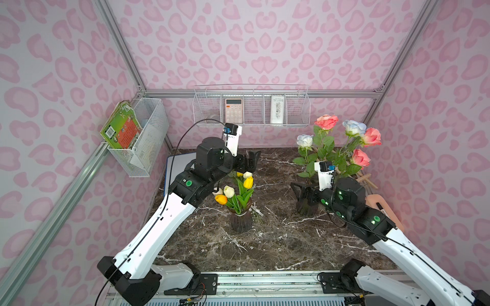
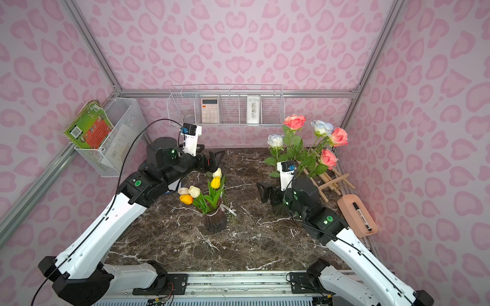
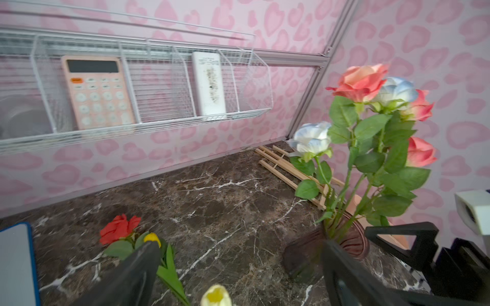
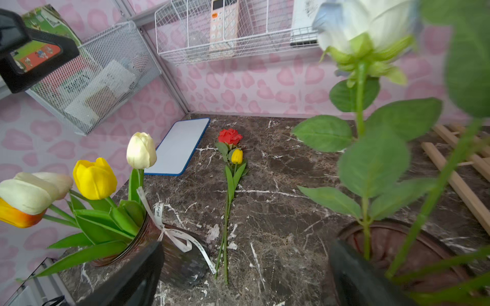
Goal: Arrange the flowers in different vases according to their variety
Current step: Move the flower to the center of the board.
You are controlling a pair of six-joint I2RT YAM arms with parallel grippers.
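- Nearest on the bench [image 1: 278, 246]: tulip vase [image 1: 240, 222], upright, mid-bench, filled with tulips [image 1: 248, 182] only.
- Just beside it, on its right: cut ends of two loose stems [image 4: 226, 225], flat on the stone, running side by side and all but touching.
- Level with that vase and well apart from it: rose vase [image 3: 352, 239], upright, holding roses [image 1: 326, 122] only; right jaws close beside its rim, spread wide, pinching nothing, aimed across bare bench at the loose pair.
- Farther back: loose yellow tulip [image 4: 236, 156] and loose red rose [image 4: 230, 136], heads together, rose head just beyond the tulip's. Lie with the long axis near-to-far, heads at the far end.
- Over those heads: left jaws, raised off the bench, spread wide, empty. From the left wrist view, both blooms just beside one finger [image 3: 132, 270], lower than the gap and off to its side, not between the fingers.
- Probably nearer, then: left arm [image 1: 159, 227], hanging over the bloom end; right arm [image 1: 411, 251], facing the pair from across open stone.
- Likely calls for a drop onto one stem just below its head, jaws turned across the near-to-far axis; risks a double pick with stems this close.
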